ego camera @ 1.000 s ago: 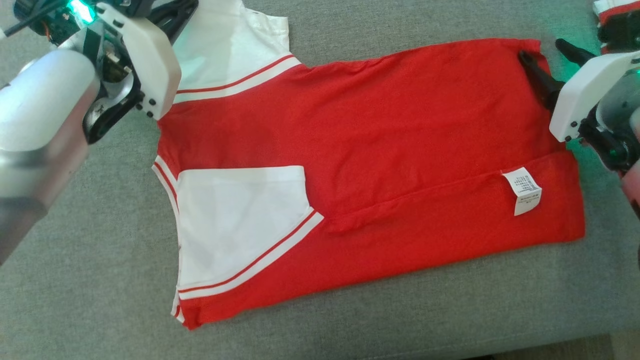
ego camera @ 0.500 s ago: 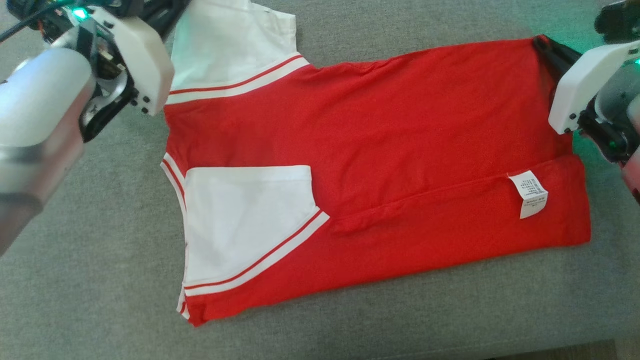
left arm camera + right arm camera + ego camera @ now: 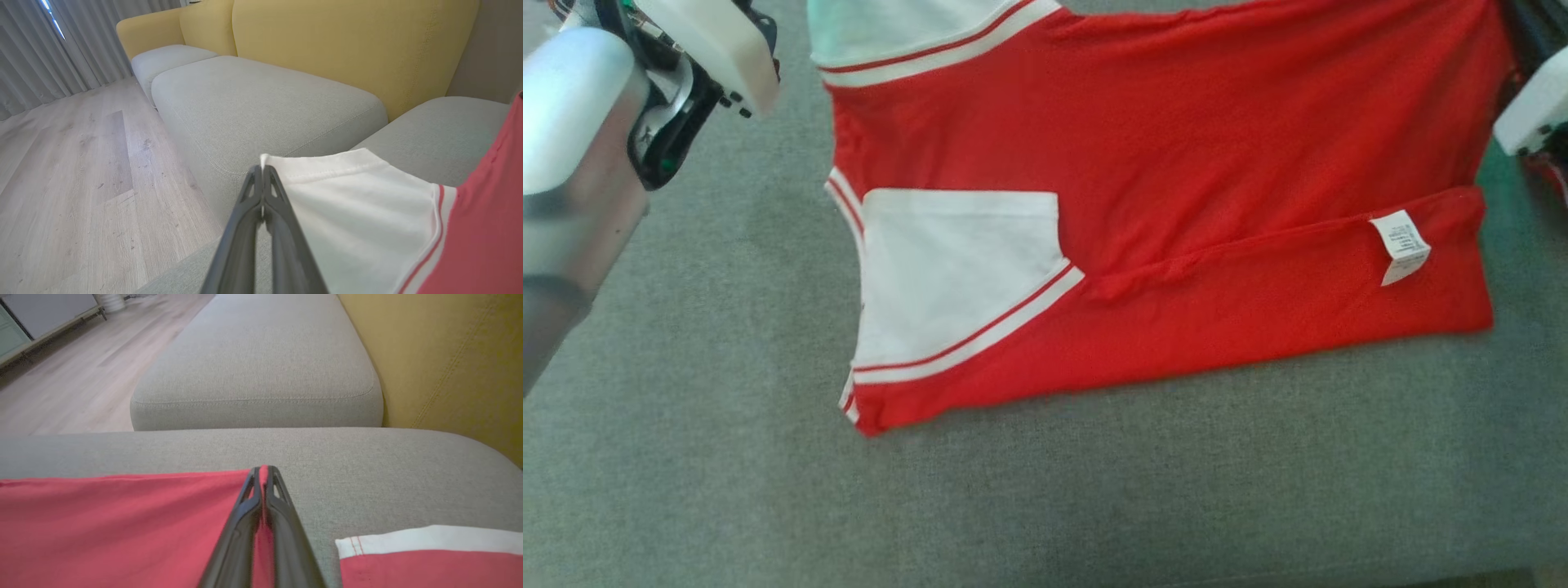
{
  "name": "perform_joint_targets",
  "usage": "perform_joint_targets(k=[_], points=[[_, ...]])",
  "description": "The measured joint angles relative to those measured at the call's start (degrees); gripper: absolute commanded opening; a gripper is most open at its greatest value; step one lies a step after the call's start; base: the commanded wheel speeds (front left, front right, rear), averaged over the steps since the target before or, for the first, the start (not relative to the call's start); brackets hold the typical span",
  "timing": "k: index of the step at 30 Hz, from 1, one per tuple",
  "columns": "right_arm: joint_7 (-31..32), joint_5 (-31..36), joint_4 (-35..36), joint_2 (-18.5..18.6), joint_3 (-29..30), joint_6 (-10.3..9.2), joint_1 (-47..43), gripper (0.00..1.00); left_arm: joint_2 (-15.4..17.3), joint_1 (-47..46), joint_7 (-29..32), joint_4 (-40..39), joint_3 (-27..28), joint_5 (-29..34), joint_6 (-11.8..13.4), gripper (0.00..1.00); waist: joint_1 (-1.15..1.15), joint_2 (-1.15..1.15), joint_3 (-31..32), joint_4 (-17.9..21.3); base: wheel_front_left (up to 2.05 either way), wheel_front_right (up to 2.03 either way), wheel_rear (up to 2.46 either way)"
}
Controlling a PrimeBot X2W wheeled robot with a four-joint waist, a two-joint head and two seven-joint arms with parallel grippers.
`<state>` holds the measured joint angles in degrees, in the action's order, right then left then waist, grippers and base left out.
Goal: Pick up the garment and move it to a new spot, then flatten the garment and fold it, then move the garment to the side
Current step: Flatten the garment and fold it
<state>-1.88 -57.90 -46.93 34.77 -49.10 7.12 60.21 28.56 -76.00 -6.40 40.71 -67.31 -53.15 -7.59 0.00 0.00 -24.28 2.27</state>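
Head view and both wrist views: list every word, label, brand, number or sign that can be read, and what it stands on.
On the white care label sewn to the red and white shirt: rows of dark print, too small and blurred to read.
Nothing else: no legible words, numbers or logos elsewhere on the shirt, on the grey sofa cushion or on the yellow backrest.

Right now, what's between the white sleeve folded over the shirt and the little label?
In the head view, only cloth of the red shirt, with a fold edge running from the white sleeve to the care label.
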Motion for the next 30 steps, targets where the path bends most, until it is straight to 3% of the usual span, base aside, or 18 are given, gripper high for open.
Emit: perform_joint_targets(k=[5, 13, 26, 30], points=[[-1.2, -2.7, 2.3, 2.5, -0.2, -0.01, -2.0, 0.00, 0.8, 1.5, -0.3, -2.2, -0.2, -2.0, 0.0, 0.00, -0.01, 0.00, 1.2, -0.8, 0.00, 0.00, 0.00], [-3.7, -5.7, 5.5, 5.5, -0.1, -0.01, -8.9, 0.00, 4.9, 10.5, -2.0, -11.1, -1.9, -4.0, 0.6, 0.00, -0.01, 0.00, 2.8, -2.6, 0.00, 0.00, 0.00], [-7.8, -8.2, 9.9, 7.3, 0.4, -0.01, -22.9, 0.00, 16.5, 27.7, -3.8, -33.9, -4.2, -7.1, 11.9, 0.00, -0.01, 0.00, 8.6, -3.5, 0.00, 0.00, 0.00], [-8.3, -8.2, 10.1, 7.4, 1.2, -0.01, -25.8, 0.00, 18.2, 31.7, -4.3, -39.2, -4.4, -9.0, 14.7, 0.00, -0.01, 0.00, 9.9, -3.8, 0.00, 0.00, 0.00]])
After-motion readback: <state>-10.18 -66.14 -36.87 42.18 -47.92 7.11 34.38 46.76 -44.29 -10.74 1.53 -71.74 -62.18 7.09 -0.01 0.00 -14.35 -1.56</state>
